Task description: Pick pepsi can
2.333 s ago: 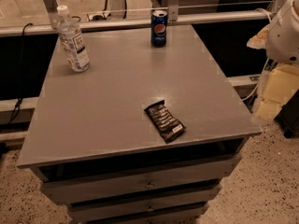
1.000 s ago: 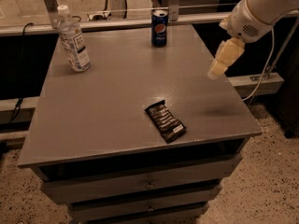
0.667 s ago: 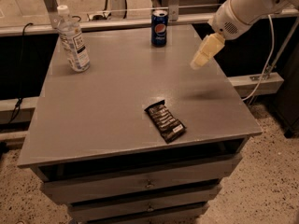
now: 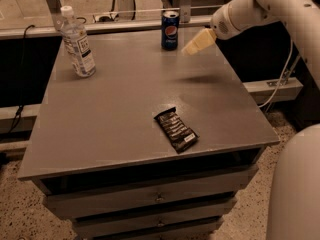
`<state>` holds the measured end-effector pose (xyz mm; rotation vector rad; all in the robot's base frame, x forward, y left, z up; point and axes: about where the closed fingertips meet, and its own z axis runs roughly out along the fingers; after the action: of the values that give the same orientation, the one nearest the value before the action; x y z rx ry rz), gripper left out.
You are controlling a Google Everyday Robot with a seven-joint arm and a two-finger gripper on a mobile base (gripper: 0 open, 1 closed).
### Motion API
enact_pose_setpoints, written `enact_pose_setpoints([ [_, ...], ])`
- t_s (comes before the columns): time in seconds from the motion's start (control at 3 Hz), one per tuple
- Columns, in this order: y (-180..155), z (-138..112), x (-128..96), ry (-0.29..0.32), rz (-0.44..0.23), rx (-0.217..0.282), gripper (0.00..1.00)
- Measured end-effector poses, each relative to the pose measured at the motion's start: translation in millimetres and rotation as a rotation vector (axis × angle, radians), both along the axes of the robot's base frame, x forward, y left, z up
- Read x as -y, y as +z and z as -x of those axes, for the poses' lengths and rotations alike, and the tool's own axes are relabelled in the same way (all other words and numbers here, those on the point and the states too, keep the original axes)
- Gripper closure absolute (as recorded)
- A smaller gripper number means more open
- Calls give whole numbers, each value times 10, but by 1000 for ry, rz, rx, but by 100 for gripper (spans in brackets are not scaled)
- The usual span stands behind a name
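We see the small dark blue metal pepsi can [image 4: 170, 30] upright at top centre, near the grey table's [image 4: 115, 114] far edge. The cream gripper [image 4: 196, 43] hovers just right of it, not touching; clenched or released, we cannot tell.

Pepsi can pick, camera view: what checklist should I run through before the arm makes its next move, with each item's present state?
1. Pepsi can stands upright near the far edge of the table: ok.
2. Gripper is close to the can: ok. It hangs just to the can's right in the camera view, above the tabletop and apart from the can.
3. Gap between gripper and can holds nothing: ok.
4. Bottle is out of the way: ok, it stands at the far left corner.
5. Snack wrapper is out of the way: ok, it lies flat near the front edge.
6. Gripper is level with the can's body: cannot tell.
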<state>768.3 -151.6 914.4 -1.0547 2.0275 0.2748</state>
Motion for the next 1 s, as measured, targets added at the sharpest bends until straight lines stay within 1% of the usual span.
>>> enact_pose_setpoints([
  [0.33,-13,-409,-219,-24,-149,40,0],
  [0.67,-119,-607,-376,1,-209,55,0],
  [1.0,-217,-771,-584,47,-255,72,0],
])
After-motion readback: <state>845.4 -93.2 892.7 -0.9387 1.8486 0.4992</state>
